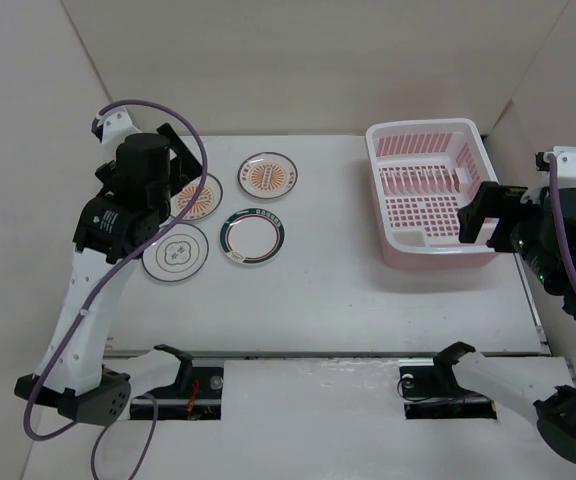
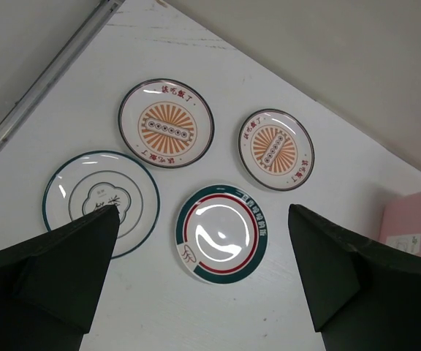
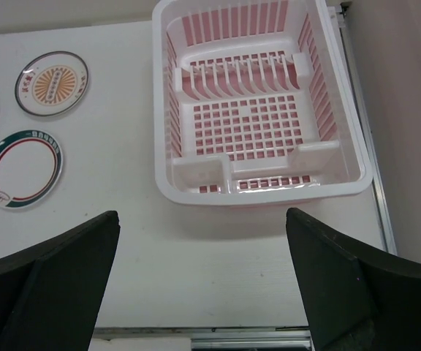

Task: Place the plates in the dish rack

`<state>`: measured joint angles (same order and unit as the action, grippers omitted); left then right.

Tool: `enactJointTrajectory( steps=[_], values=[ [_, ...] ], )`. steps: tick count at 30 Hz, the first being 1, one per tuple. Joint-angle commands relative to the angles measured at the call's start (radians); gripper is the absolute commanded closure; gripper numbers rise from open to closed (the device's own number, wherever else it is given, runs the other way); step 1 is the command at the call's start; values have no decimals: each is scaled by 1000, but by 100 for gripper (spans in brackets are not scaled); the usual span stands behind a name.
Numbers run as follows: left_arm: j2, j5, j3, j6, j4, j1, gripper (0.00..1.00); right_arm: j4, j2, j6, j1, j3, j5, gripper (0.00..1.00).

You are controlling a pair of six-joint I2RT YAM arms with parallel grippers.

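Four plates are recorded lying flat on the white table (image 1: pixel 318 300), grouped at its left and well apart from the pink dish rack (image 1: pixel 418 127) at its right. One sunburst plate (image 1: pixel 269 176) lies farthest back. The second sunburst plate (image 1: pixel 196 197) is partly covered by the left arm. The green-rimmed plate (image 1: pixel 253 236) and the thin-ringed plate (image 1: pixel 176 252) lie nearer. The left gripper (image 2: pixel 202 227) is held above the plates, fingers spread wide, nothing gripped. The right gripper (image 3: pixel 202 219), likewise spread and unloaded, is held before the rack's near wall.

Two orange-sunburst plates (image 2: pixel 166 123), a green-banded plate (image 2: pixel 221 232), a dark-ringed plate (image 2: pixel 101 199) — all white — and a pink, white-rimmed dish rack (image 3: pixel 269 192)
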<state>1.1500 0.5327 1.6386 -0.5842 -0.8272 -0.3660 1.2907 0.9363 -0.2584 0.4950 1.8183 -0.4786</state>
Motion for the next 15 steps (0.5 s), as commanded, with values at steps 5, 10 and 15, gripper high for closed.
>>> enactJointTrajectory(
  steps=[5, 10, 15],
  values=[
    [11, 33, 26, -16, 17, 1, 0, -44, 8, 4, 20, 38, -52, 0],
    [68, 21, 1, -59, -4, 1, 0, -114, 73, -5, 20, 26, 47, 0],
    [154, -244, -153, 26, 201, 152, 0, -302, 85, -39, 20, -59, 211, 0]
  ],
)
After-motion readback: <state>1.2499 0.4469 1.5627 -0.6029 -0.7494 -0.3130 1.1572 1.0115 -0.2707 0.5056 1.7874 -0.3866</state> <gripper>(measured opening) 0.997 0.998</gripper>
